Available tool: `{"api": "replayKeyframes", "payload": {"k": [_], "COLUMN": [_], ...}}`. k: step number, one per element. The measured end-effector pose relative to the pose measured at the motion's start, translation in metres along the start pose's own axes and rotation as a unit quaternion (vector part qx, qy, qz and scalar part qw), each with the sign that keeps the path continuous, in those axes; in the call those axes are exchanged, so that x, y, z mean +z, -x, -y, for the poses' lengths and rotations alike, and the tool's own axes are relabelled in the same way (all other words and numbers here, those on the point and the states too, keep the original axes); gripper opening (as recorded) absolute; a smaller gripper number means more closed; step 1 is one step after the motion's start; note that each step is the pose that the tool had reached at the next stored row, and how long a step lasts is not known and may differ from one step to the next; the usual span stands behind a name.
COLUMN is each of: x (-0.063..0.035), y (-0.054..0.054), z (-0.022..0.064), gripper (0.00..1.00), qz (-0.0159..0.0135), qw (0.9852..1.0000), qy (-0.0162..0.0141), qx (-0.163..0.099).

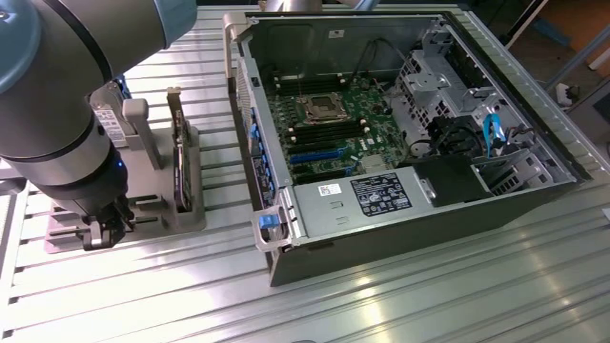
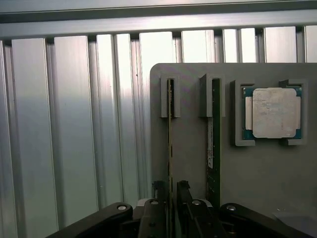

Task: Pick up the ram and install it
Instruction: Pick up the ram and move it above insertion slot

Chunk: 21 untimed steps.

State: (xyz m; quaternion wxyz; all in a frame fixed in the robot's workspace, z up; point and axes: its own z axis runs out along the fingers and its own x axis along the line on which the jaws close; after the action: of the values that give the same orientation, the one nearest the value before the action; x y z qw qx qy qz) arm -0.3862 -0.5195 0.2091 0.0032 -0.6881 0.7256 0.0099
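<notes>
Slatted table (image 1: 429, 300), racked ram (image 2: 171, 148), CPU (image 2: 273, 113) nearby

Ribbed bare metal on the worktop (image 1: 401, 300), smooth and glossy under glare. Matt grey plastic on the holder (image 2: 267, 173), slightly grainy. Dull, scuffed metal lid on the processor (image 2: 276, 113), over green board. Matt black finish on the end effector (image 2: 171, 191), with shiny screw heads. Bare grey sheet metal inside the computer case (image 1: 401, 239), matt black outside.
</notes>
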Motion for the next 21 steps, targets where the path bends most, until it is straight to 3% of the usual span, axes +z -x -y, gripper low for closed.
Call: {"api": "replayKeyframes", "payload": {"k": [21], "x": [-0.0011], "y": [0.0003], "z": [0.0005], "gripper": [0.24], "qz": [0.0], "qw": [1.0], "qy": [0.0], "qx": [0.0]}}
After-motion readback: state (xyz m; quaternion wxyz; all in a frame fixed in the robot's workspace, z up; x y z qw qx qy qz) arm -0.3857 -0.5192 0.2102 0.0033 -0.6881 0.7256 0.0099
